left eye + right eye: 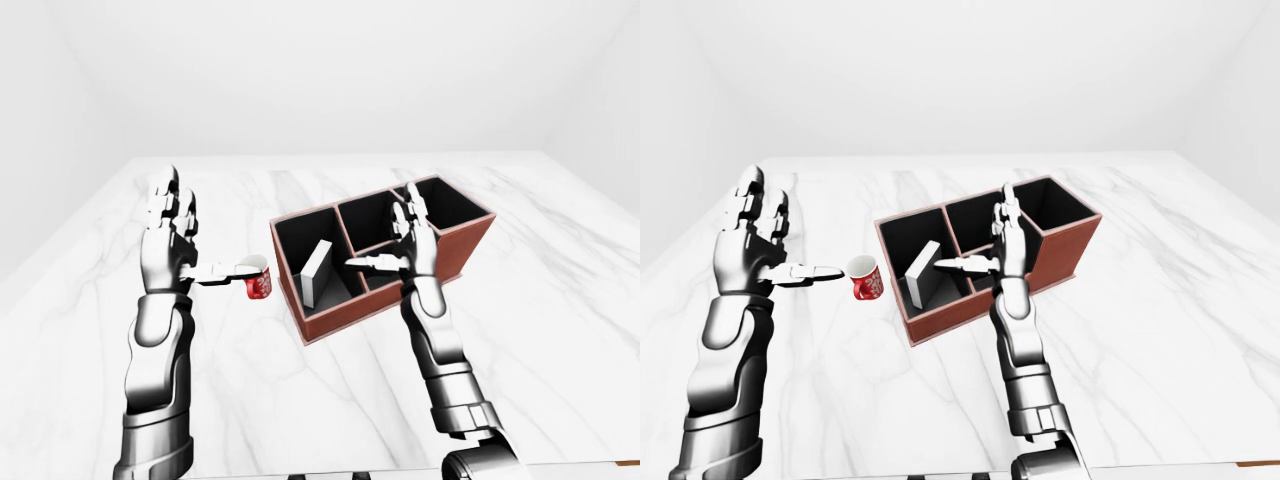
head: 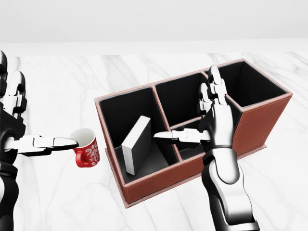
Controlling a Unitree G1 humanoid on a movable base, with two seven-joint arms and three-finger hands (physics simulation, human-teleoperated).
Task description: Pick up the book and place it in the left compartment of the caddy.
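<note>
Left-eye: book [image 1: 320,274] leaned tilted inside caddy [image 1: 330,322] left compartment.
Head: right robot hand [image 2: 211,126] spread wide, empty, just right of book (nearer hand).
Right-eye: left robot hand [image 1: 758,252] wide, beside mug [image 1: 866,278].

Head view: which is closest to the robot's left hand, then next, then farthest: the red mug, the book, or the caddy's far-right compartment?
1. Red mug: just right of the left hand, at its outstretched finger.
2. Book: further right, leaning in the caddy's left compartment.
3. Far-right compartment: farthest, at the view's upper right, beyond the right hand.
</note>
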